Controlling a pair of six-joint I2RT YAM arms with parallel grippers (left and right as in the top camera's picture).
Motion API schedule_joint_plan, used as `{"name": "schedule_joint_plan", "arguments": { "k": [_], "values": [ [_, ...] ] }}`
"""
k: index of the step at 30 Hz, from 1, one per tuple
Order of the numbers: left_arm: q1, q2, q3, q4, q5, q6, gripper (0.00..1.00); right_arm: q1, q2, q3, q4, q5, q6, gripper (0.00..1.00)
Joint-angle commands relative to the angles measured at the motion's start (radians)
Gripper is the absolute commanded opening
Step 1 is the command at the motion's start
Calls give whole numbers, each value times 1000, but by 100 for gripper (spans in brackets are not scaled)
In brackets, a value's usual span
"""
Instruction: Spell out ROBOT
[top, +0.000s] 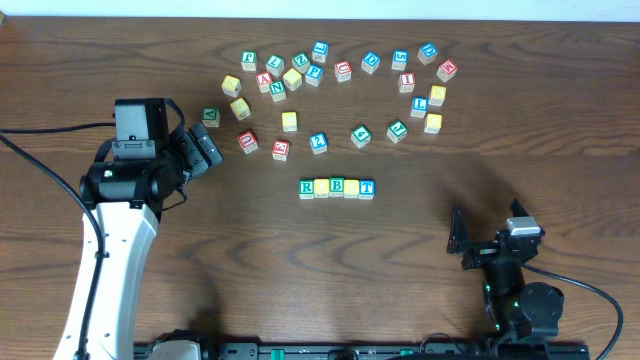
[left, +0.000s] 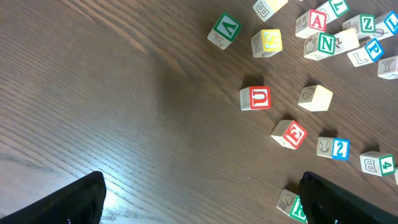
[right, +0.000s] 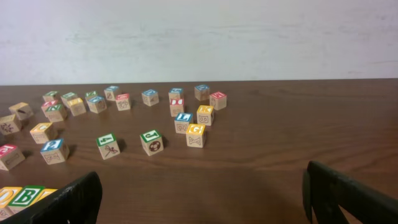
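A row of five letter blocks (top: 337, 187) lies mid-table: green R (top: 306, 187), a yellow-topped block, B, another yellow-topped block, blue T (top: 367, 187). Part of the row shows at the bottom left of the right wrist view (right: 22, 196). Many loose letter blocks (top: 340, 72) lie scattered behind it. My left gripper (top: 205, 147) is open and empty over bare wood left of the scatter; in its wrist view (left: 202, 205) the green R block (left: 290, 203) lies by the right finger. My right gripper (top: 488, 238) is open and empty at the front right, also in its own view (right: 202, 199).
A green block (top: 210, 117) lies just beyond the left gripper. A red U block (left: 255, 98), another red block (left: 289, 133) and a blue block (left: 333, 147) lie ahead of the left fingers. Bare wood lies between the row and the right gripper.
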Motion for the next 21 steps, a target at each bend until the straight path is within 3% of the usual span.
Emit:
{"name": "schedule_joint_plan", "arguments": {
  "k": [1,21],
  "values": [
    [3,6,19,-3,-12,3,98,4,-7,-3,-5,8,-19,99],
    [3,6,19,-3,-12,3,98,4,-6,-3,-3,4,-18,99]
  ]
}}
